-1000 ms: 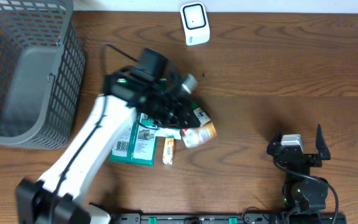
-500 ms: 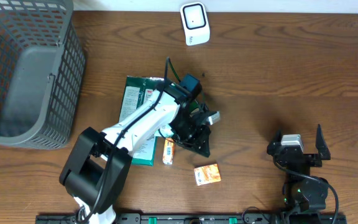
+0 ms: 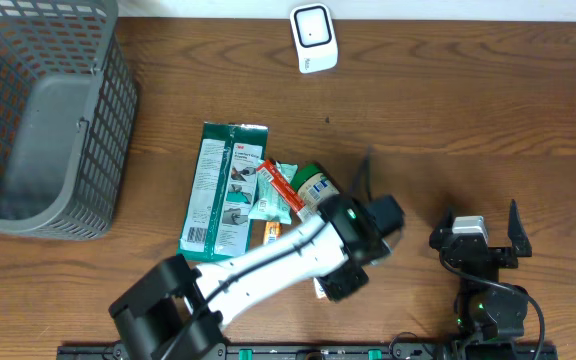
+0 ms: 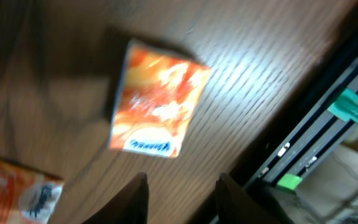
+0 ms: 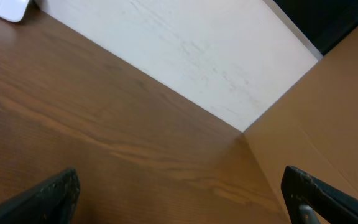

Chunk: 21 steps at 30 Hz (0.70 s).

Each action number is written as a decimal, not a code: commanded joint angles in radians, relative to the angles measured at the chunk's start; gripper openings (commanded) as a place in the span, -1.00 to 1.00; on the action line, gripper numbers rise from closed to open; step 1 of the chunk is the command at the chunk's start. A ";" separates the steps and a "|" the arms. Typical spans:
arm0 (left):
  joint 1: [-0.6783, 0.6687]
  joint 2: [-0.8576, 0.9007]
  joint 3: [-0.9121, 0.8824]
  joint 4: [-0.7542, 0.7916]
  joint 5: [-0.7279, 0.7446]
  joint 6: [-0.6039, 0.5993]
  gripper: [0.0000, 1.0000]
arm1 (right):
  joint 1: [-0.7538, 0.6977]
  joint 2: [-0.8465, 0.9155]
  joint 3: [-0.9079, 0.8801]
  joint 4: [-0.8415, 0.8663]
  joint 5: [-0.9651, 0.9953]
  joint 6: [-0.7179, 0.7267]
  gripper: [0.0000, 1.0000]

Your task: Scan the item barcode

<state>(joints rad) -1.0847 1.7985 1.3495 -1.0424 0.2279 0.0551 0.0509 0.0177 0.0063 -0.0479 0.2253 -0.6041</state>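
**Left gripper.** The left gripper (image 4: 182, 186) hangs over the front part of the bench (image 3: 468, 120), right of the middle. Its jaws stand apart and grasp nothing; bare wood shows between the fingers (image 4: 135, 199).

**Item.** The orange box (image 4: 159, 99) lies flat on the bench just beyond the fingertips and clear of them, with a printed face up. In the overhead view the left arm (image 3: 258, 265) covers most of this box. A second orange packet (image 4: 17, 186) lies near it; blur hides its print.

**Other objects.** The scanner (image 3: 313, 38) stands at the rear edge of the bench, well apart from the box. A green package (image 3: 223, 185), a small teal and orange packet (image 3: 273, 192) and a green-lidded container (image 3: 313, 183) lie together near the middle. The grey basket (image 3: 58, 130) occupies the rear left corner.

**Right gripper.** The right gripper (image 3: 480, 225) sits near the front edge at the right, jaws wide apart and empty.
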 commanded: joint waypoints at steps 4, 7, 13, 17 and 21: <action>-0.090 -0.014 -0.006 0.066 -0.153 -0.066 -0.21 | 0.007 -0.002 0.000 -0.004 0.010 -0.006 0.99; -0.113 -0.014 -0.009 0.073 -0.214 -0.068 -0.19 | 0.007 -0.002 0.000 -0.004 0.010 -0.006 0.98; -0.121 -0.014 -0.045 0.109 -0.221 -0.090 -0.19 | 0.007 -0.002 0.000 -0.004 0.010 -0.006 0.98; -0.121 -0.014 -0.097 0.160 -0.209 -0.118 -0.19 | 0.007 -0.002 0.000 -0.004 0.010 -0.006 0.98; -0.121 -0.014 -0.117 0.168 -0.210 -0.121 -0.19 | 0.007 -0.002 0.000 -0.003 0.010 -0.006 0.98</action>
<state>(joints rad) -1.2045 1.7985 1.2465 -0.8814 0.0376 -0.0463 0.0509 0.0177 0.0063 -0.0475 0.2253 -0.6041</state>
